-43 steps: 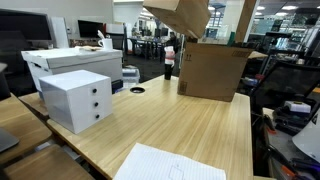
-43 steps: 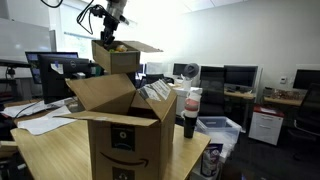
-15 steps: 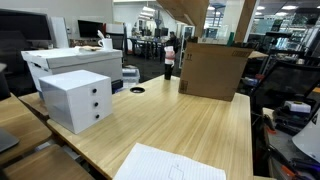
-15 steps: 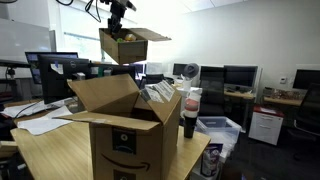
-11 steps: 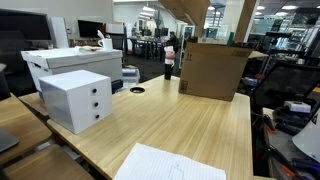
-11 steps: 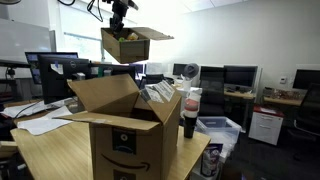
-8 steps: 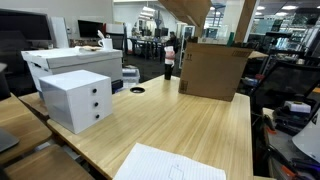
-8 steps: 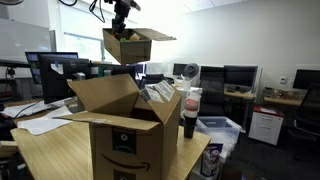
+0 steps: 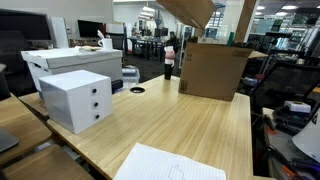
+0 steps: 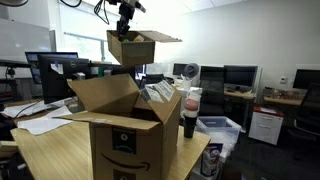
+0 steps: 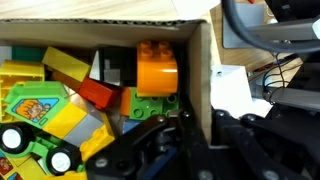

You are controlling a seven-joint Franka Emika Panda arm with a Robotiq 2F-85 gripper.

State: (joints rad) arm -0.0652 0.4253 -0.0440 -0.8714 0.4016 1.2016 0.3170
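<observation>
My gripper (image 10: 127,27) is shut on the wall of a small open cardboard box (image 10: 133,49) and holds it high in the air, above a large open cardboard box (image 10: 120,118) on the wooden table. In the wrist view the jaws (image 11: 196,125) clamp the small box's brown wall (image 11: 199,70). Inside it lie colourful toy blocks: an orange one (image 11: 157,68), a green one (image 11: 152,105), a red one (image 11: 97,94) and yellow ones. In an exterior view only the small box's underside (image 9: 188,10) shows at the top edge, above the large box (image 9: 214,68).
A white drawer unit (image 9: 76,99) and a white lidded storage box (image 9: 68,60) stand on the wooden table (image 9: 165,120). A sheet of paper (image 9: 170,163) lies at the near edge. A dark bottle (image 10: 190,112) stands beside the large box. Monitors and desks fill the room behind.
The small box, held in my gripper, has risen higher and drifted sideways over the large box; in one exterior view it has nearly left the top of the picture.
</observation>
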